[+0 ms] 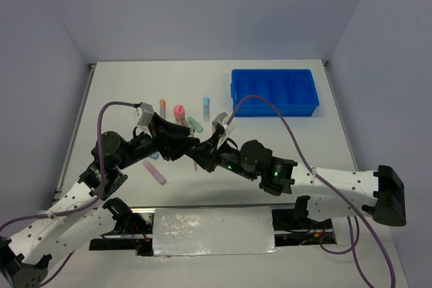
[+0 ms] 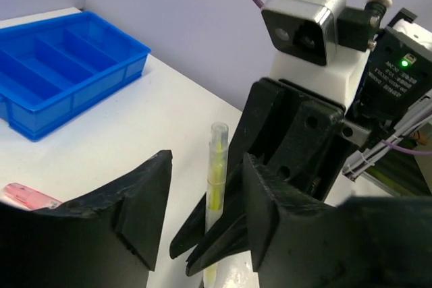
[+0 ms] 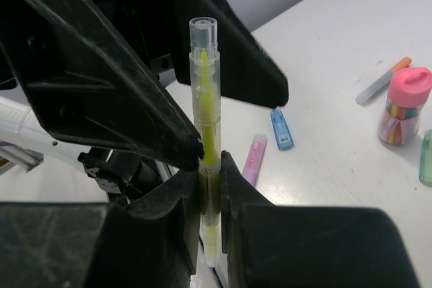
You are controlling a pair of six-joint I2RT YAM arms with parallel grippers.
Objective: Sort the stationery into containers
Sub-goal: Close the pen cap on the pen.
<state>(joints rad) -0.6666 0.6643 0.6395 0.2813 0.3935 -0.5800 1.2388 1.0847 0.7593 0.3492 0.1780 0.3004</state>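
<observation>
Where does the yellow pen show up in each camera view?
Top external: yellow pen, a pale sliver near picture centre, mostly hidden.
Left wrist: upright, lower centre.
Right wrist: upright, middle of the picture.
Shared landmark: the right gripper clamped on it, seen in all three views.

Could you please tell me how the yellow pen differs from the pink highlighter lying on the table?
The yellow pen stands roughly upright, clamped in the right gripper; the pink highlighter lies flat on the table, untouched. The yellow pen is thin and see-through; the pink highlighter looks shorter, thicker and opaque. Both are outside the blue tray.
</observation>
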